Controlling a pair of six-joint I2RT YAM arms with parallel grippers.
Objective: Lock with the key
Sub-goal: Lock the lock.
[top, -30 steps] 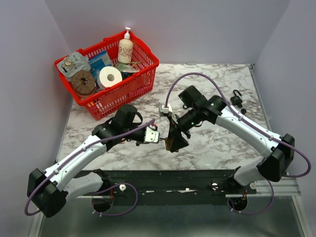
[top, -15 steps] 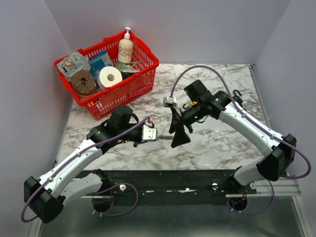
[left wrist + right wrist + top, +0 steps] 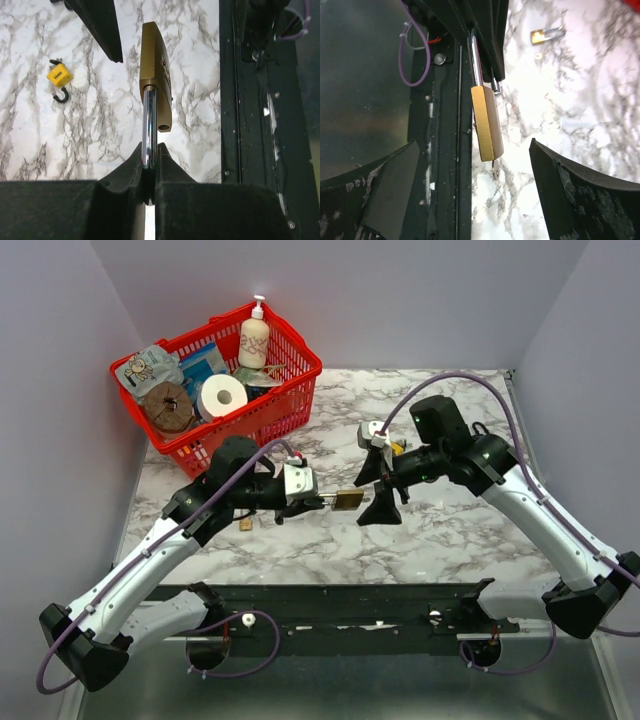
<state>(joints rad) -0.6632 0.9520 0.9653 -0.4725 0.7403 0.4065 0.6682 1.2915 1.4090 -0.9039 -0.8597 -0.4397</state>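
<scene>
The brass padlock (image 3: 349, 500) hangs in the air above the middle of the marble bench (image 3: 450, 540), lying roughly level with its body pointing right. The left fingers (image 3: 131, 167) are closed narrow on its silver shackle (image 3: 149, 120), which runs straight out from between them into the body. Beside that leg, a round hole shows in the end of the body. The right fingers (image 3: 555, 175) stand wide apart, one on each side of the padlock's free end. There is a clear gap to the body on both sides, and they touch nothing. In the right wrist view a small metal tab (image 3: 495, 171) sticks out of the body's free end; I cannot tell whether it is the key.

On the bench just near of the left fingers lies a small brass padlock (image 3: 245, 525), with a tiny key-like piece (image 3: 538, 56) just beside it. A yellow padlock (image 3: 58, 76) with a black shackle lies farther back, close by the right arm's wrist. A red basket (image 3: 318, 365) stands at the far left, holding a soap bottle (image 3: 254, 338), a toilet roll (image 3: 222, 395) and some packets.
</scene>
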